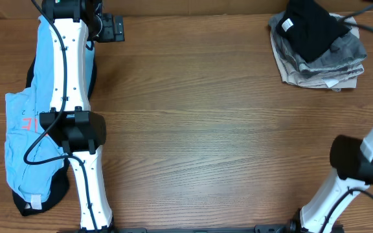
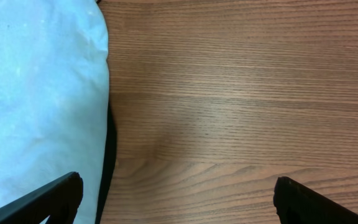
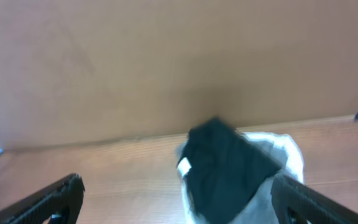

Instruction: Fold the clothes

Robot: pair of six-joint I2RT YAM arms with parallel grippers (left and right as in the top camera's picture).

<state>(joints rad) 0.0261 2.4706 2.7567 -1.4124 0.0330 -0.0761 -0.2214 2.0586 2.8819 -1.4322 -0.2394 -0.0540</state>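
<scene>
Blue shirt [image 1: 18, 149], long axis near-to-far

Even, soft light leaves faint shadows on the table [image 1: 206, 129]. The right wrist view is blurred; the other 2 are sharp.

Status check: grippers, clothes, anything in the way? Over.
Left gripper open, empty, beside blue shirt. Right gripper open, empty, facing black shirt atop grey pile. Left arm crosses over blue shirt.

Open table [image 1: 206, 129] lies between the light blue shirt [image 1: 21, 142] at left and the folded stack [image 1: 322, 65] in the far-right corner.
</scene>
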